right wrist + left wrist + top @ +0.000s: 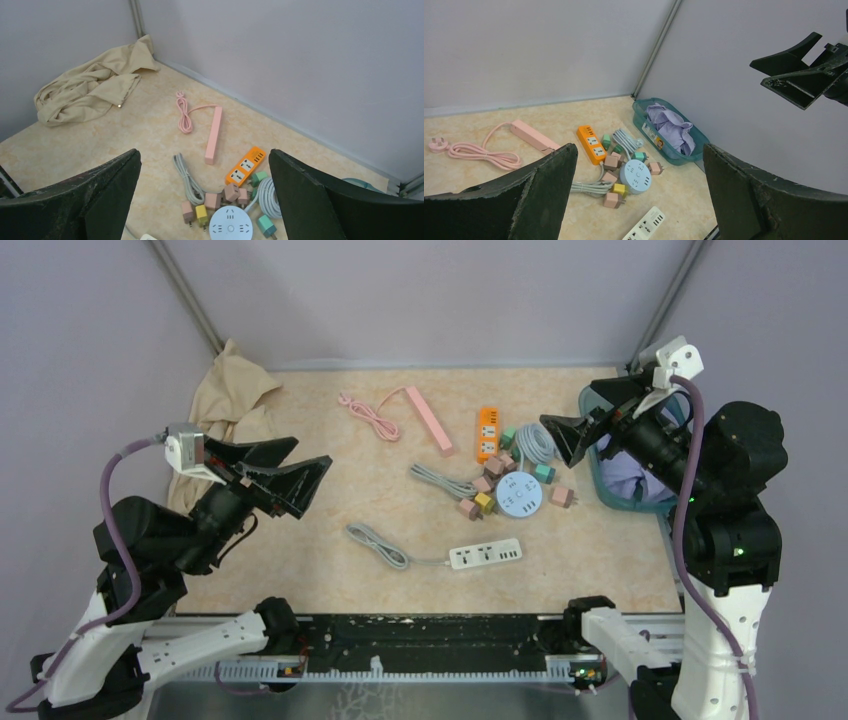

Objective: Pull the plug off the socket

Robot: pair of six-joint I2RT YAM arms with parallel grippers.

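Observation:
A round blue socket (519, 495) lies right of the table's middle, ringed by several small pink, yellow (484, 502) and teal plugs. Its top face shows bare slots in the right wrist view (230, 225) and the left wrist view (635, 176). An orange power strip (487, 434) lies just behind it, with pink cube plugs at its near end. I cannot tell whether any plug is seated in a socket. My left gripper (310, 455) is open and empty, raised above the table's left side. My right gripper (557, 440) is open and empty, raised to the right of the cluster.
A pink strip (430, 420) with a coiled cord lies at the back. A white strip (485, 554) with a grey cable lies near the front. A beige cloth (225, 400) is piled at the back left. A teal basket (625, 475) holding purple cloth stands at the right edge.

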